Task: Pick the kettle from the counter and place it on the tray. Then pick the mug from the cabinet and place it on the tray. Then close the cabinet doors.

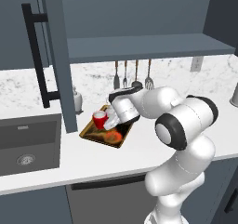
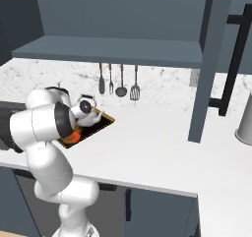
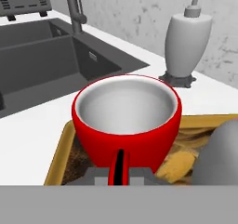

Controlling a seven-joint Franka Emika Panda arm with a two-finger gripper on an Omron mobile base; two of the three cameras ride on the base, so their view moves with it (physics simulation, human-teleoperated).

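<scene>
Sink (image 1: 28,144): a dark grey basin is sitting sunk into the bench (image 1: 139,148) at the far left of the left base view; in the hand view it is lying behind the mug with a tap rising at its rim.
Cabinet door (image 1: 56,56): a tall blue-grey panel with a long black bar handle (image 1: 36,56) is standing open, edge-on, above the bench; the cabinet's shelf (image 1: 148,46) is lying bare behind it.
Soap bottle (image 3: 188,44): a slim white dispenser is standing on the bench just behind the tray.
Tray (image 1: 90,134): a golden-rimmed brown tray is lying flat on the white bench, just right of the sink, with an orange-red spot (image 1: 113,136) showing near its front edge.
Mug (image 3: 126,121): a red mug with a pale inside is standing upright at the left end of the tray, its handle pointing toward the camera in the hand view.
Fingers (image 3: 120,176): the two fingers are clenching the mug's handle between them, low over the tray.
Kettle (image 3: 221,153): a rounded grey body is sitting on the tray just right of the mug; in the base views it is mostly hidden by the arm.
Utensils (image 1: 132,76): four are hanging on the wall behind the tray.
</scene>
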